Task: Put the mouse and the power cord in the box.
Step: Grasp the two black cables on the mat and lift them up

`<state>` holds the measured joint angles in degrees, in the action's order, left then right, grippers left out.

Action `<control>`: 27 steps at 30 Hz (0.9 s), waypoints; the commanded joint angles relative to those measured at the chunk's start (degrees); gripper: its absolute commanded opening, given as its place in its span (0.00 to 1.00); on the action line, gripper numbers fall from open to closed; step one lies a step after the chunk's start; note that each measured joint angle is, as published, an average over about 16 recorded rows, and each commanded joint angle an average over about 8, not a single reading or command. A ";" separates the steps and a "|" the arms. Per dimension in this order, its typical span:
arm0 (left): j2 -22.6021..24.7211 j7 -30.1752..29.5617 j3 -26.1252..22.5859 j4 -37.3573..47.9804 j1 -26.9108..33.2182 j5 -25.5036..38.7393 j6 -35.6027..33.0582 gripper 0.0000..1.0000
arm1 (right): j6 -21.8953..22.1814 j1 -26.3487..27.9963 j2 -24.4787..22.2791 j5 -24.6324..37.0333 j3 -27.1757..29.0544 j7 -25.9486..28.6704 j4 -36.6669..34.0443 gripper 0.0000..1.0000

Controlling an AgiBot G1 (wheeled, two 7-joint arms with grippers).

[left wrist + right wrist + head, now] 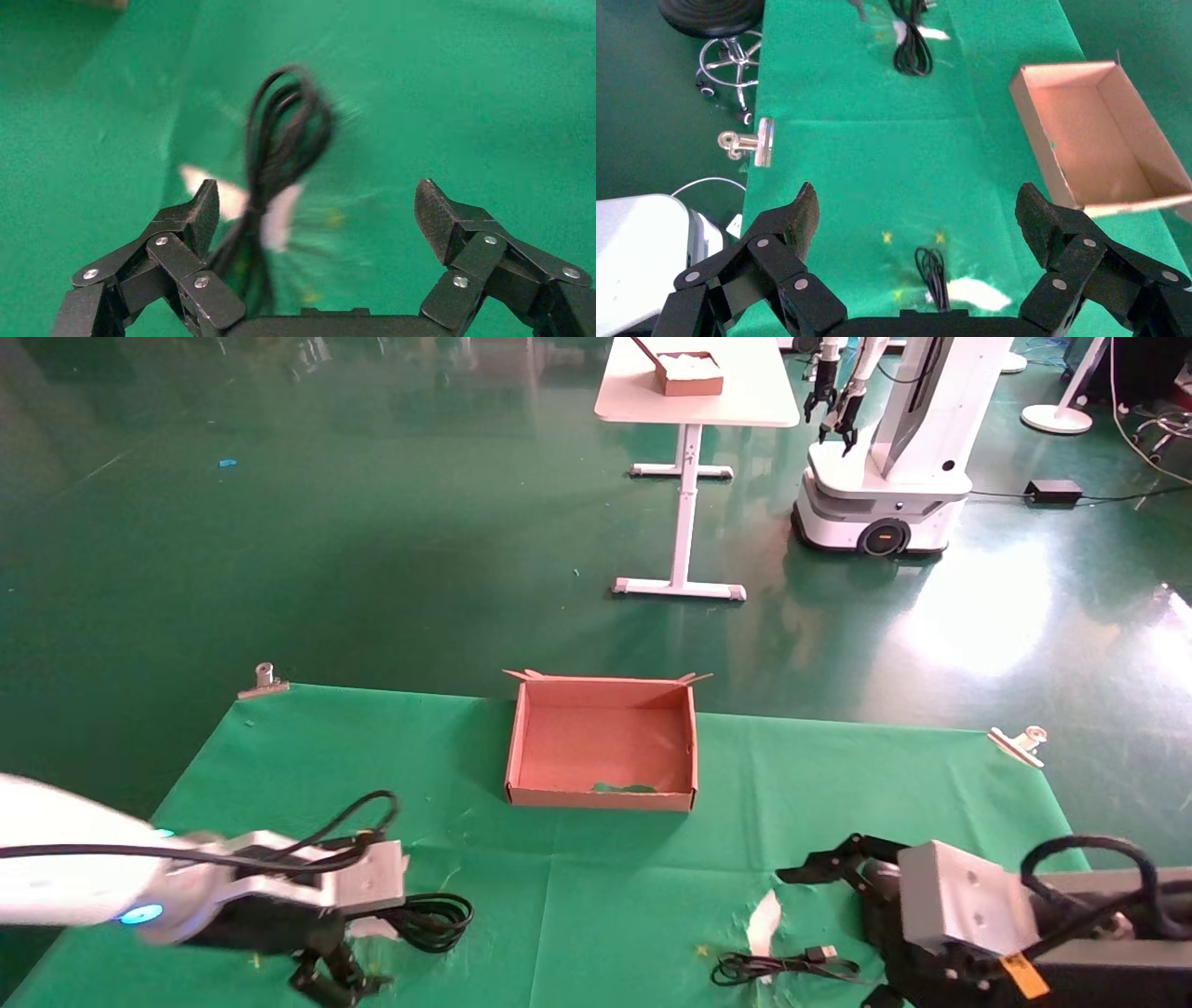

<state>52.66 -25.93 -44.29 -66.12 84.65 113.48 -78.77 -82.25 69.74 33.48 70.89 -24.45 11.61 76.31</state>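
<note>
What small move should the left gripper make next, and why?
Probably lower and close. The left gripper is open over the power cord, whose loops lie on the green cloth between its fingers, nearer one of them. The box holds neither item. The right gripper is open too.

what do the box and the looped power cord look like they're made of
The box looks like plain brown cardboard: matte, with thin walls and raw-edged corner flaps. The power cord looks rubber- or plastic-jacketed: black, faintly glossy, bending into smooth loops.
</note>
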 commanded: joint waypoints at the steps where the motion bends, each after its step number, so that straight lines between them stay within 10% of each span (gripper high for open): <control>1: 3.10 -0.66 -1.84 2.61 0.77 5.31 2.29 1.00 | 0.01 -0.07 -0.36 -0.07 0.11 0.16 0.01 1.00; 27: 10.95 3.14 -6.41 14.22 2.21 15.06 8.76 1.00 | 0.89 -0.87 -1.59 1.50 -0.03 -0.04 -0.11 1.00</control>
<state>63.66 -22.87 -50.87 -52.15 86.76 128.90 -69.95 -81.47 68.78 31.75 72.06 -24.37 11.60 76.27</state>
